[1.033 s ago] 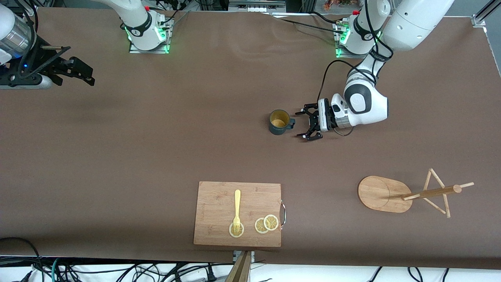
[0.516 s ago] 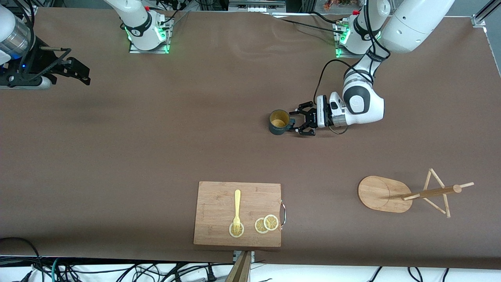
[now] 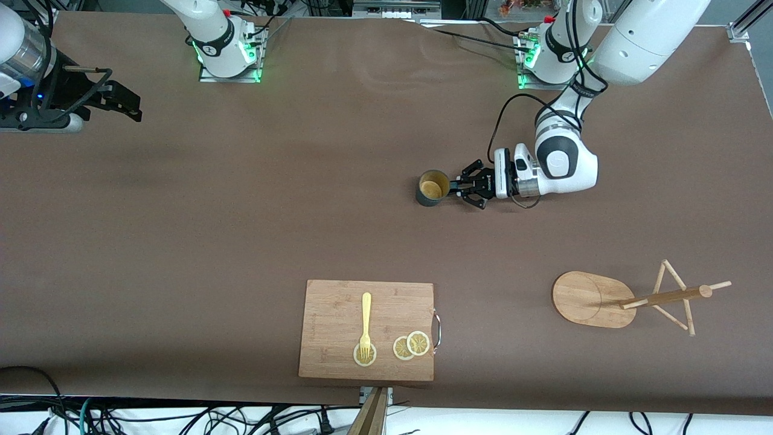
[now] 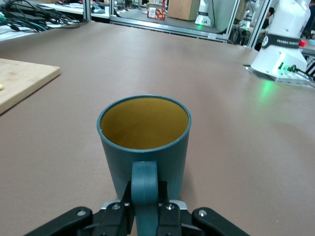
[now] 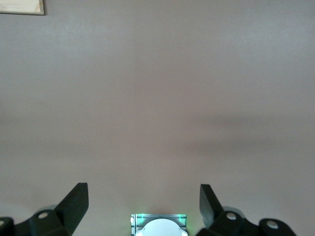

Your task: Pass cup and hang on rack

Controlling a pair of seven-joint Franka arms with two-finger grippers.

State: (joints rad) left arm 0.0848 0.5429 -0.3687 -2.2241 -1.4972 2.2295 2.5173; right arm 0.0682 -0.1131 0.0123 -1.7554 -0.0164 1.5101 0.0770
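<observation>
Now your left gripper (image 3: 457, 189) sits low at mid-table, jaws pinched on the cup's (image 3: 432, 188) handle (image 4: 144, 189); in the left wrist view the pads press either side of the loop. Cup stands upright on the table just ahead of the fingertips, mouth up, long axis vertical, handle pointing back into the claw, toward the left arm's end. Rack (image 3: 628, 298) stands well apart from that claw, nearer the front camera, pole upright on its oval base. Board (image 3: 367, 329) with fork (image 3: 365, 325) and slices (image 3: 411, 345) lies nearer the camera too. Your right gripper (image 3: 124, 106) waits, jaws spread wide, above the right arm's end of the table, holding nothing.
</observation>
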